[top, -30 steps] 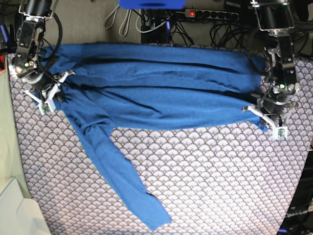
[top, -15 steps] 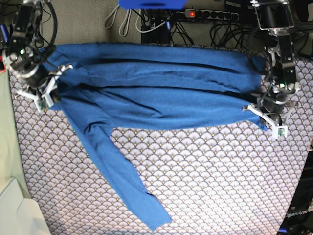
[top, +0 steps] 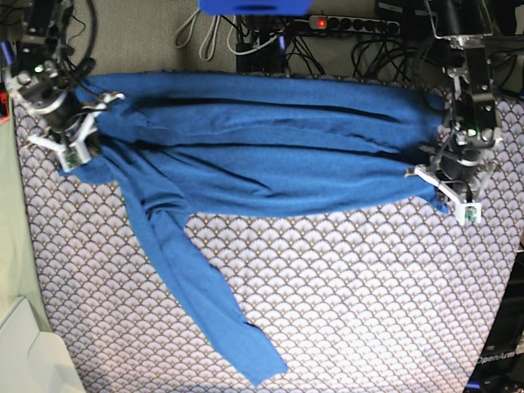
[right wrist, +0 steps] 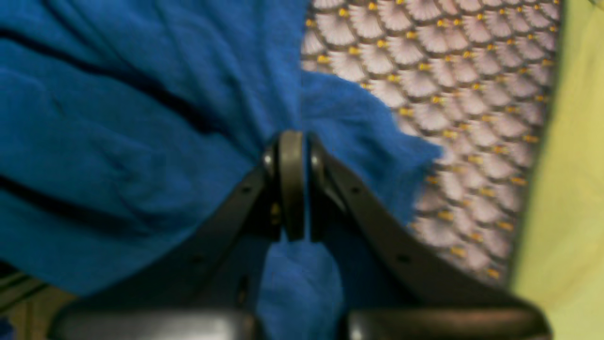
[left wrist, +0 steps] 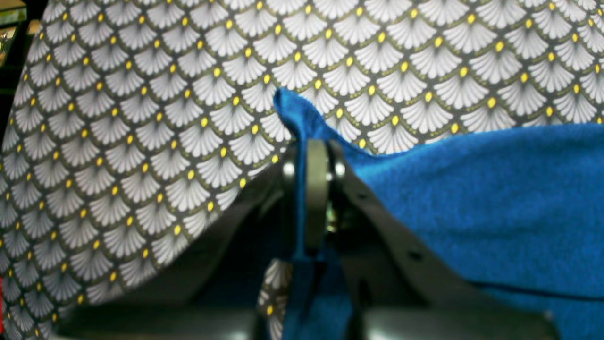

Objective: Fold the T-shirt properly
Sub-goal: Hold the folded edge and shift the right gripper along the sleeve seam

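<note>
The T-shirt (top: 270, 147) is a soft, matte blue knit, spread in a broad wrinkled band across the far part of the table cover (top: 352, 295), whose lavender-white scallops carry small yellow dots. One long sleeve trails from the band toward the near edge.

The left gripper (left wrist: 311, 156) has its dark jaws pressed together on a thin fold of the shirt; a small peak of cloth stands just beyond the jaw tips, and the bulk lies to one side. The right gripper (right wrist: 295, 156) is likewise shut but empty, raised above the shirt, with cloth lying beneath its jaws.

The wrist views show the fuzzy nap and the pinch itself; only the base view shows both grippers at opposite ends of the band and the trailing sleeve.
</note>
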